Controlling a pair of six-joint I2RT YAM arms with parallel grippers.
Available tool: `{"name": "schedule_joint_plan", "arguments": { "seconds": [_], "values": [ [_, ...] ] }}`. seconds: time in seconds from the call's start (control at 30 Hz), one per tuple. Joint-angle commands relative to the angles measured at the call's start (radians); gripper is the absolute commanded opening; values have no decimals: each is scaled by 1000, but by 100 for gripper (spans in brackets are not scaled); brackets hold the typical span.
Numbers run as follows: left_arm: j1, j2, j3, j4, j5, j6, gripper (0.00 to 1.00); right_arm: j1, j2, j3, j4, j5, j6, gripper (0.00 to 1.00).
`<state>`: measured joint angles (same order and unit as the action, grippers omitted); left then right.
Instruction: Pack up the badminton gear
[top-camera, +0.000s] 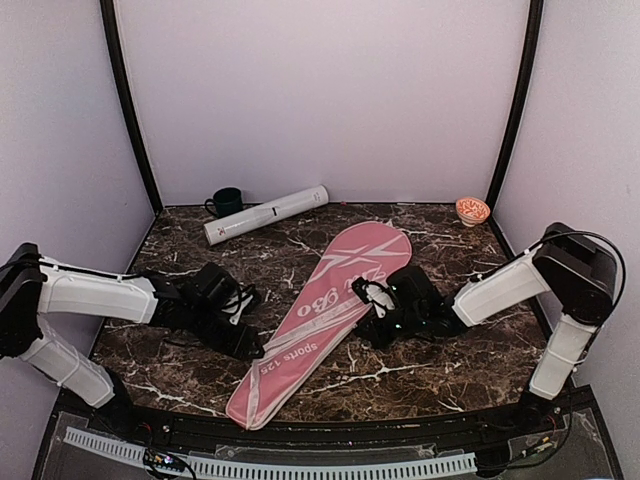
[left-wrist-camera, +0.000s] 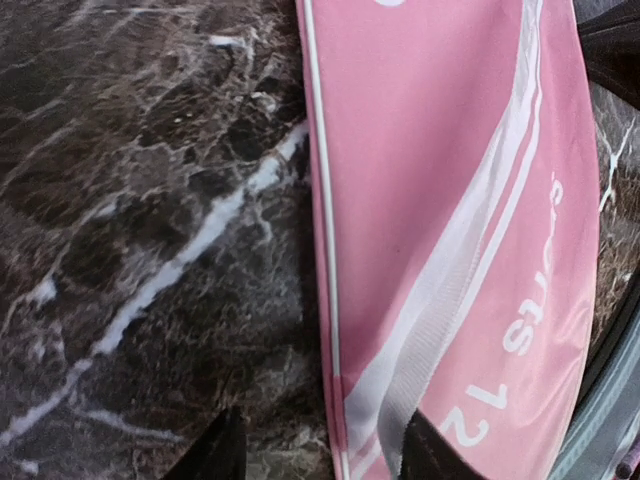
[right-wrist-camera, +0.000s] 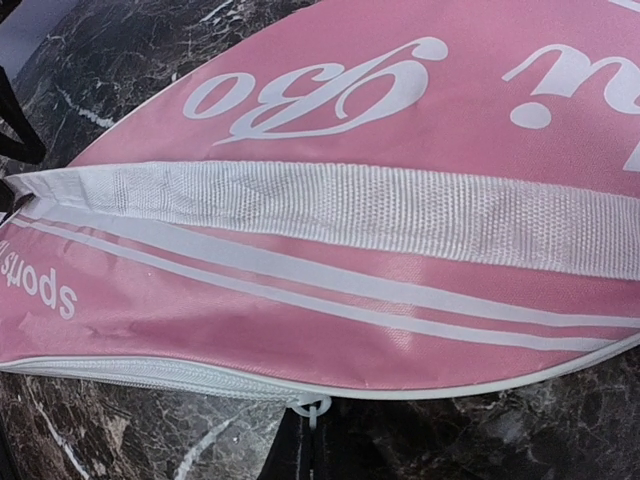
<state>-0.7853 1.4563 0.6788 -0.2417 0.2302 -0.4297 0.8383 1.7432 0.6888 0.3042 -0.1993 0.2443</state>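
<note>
The pink racket-shaped bag (top-camera: 330, 300) with white lettering lies flat and diagonal across the middle of the table. My left gripper (top-camera: 248, 345) is low at its left edge. In the left wrist view this gripper (left-wrist-camera: 325, 460) is open, and the bag's (left-wrist-camera: 450, 200) piped edge and white strap run between the two fingers. My right gripper (top-camera: 372, 328) is at the bag's right edge. In the right wrist view it (right-wrist-camera: 312, 450) is shut on the white zipper pull (right-wrist-camera: 314, 408) at the rim of the bag (right-wrist-camera: 350, 300). The long white tube (top-camera: 265, 215) lies at the back.
A dark green mug (top-camera: 228, 202) stands by the tube's left end at the back. A small orange patterned bowl (top-camera: 472, 210) sits in the back right corner. The dark marble table (top-camera: 180, 250) is walled on three sides.
</note>
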Motion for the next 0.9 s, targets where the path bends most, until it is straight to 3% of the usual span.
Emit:
{"name": "schedule_joint_plan", "arguments": {
  "seconds": [0.0,0.13,0.37,0.53,0.7,0.87],
  "values": [
    [-3,-186,-23,-81,-48,11,57,-26,29,34,-60,33,-30,0],
    [-47,-332,-25,-124,-16,52,63,-67,37,51,-82,32,-43,0],
    [-140,-267,-21,-168,-66,5,63,-160,64,118,-122,-2,-67,0],
    [-166,-313,-66,-52,-17,64,65,-208,94,172,-164,-21,-110,0],
    [-331,-318,-131,103,-89,226,64,-236,96,192,-188,-42,-138,0],
    [-422,-240,-152,207,-115,357,59,-238,80,187,-192,-80,-160,0]
  ]
}}
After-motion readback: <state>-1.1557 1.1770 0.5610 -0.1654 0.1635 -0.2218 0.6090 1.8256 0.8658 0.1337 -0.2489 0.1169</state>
